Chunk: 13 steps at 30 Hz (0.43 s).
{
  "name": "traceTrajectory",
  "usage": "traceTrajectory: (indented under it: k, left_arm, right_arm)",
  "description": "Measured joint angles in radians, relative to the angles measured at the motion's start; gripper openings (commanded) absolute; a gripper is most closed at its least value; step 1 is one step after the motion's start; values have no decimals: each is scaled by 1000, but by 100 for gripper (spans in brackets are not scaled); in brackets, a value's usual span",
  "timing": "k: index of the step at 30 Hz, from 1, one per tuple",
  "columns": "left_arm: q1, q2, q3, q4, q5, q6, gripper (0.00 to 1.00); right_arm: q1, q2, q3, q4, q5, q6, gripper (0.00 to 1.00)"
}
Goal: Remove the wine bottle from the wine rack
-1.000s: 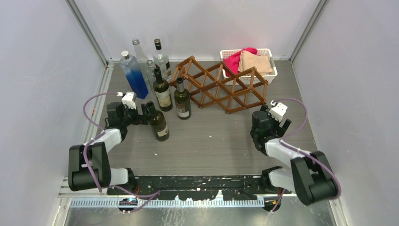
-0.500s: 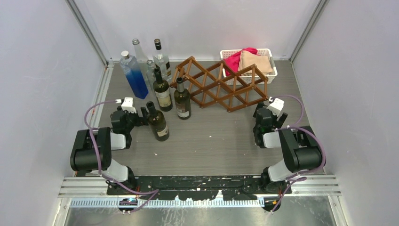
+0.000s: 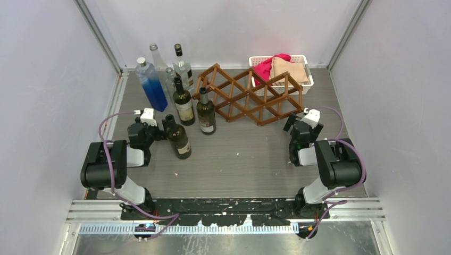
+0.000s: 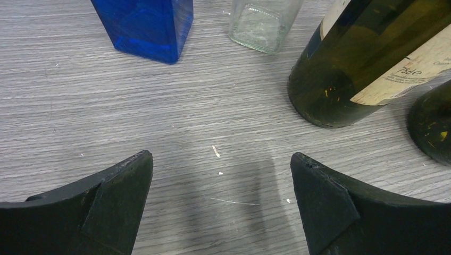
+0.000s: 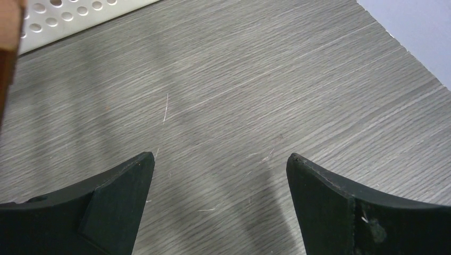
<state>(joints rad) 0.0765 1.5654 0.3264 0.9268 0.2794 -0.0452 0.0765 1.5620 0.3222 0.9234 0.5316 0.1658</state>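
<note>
Three dark green glass wine bottles with paper labels stand upright on the grey wood-grain desk, just left of the wine rack, a brown lattice of thin wooden slats forming diamond cells. Behind them are a blue square-sided bottle and clear glass ones. A white perforated plastic basket behind the rack holds a pink cloth and a beige cloth.

The left fingers, black and wedge-shaped, are spread wide with nothing between them, beside the nearest wine bottle. The right fingers gape equally wide over bare desk, near the rack's right end.

Only the left wrist view shows the bottles' bases: the blue one's flat square foot, a clear square foot, and round dark bottoms with a label edge. The right wrist view shows the basket's round holes, and both wrist views show fine scratches on the desk.
</note>
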Motion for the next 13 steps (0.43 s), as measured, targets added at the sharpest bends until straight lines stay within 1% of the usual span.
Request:
traceTrajectory:
  k: [13]
  left_arm:
    - [-4, 0, 2, -4, -3, 4, 100]
  right_arm:
    - [0, 0, 0, 5, -14, -3, 100]
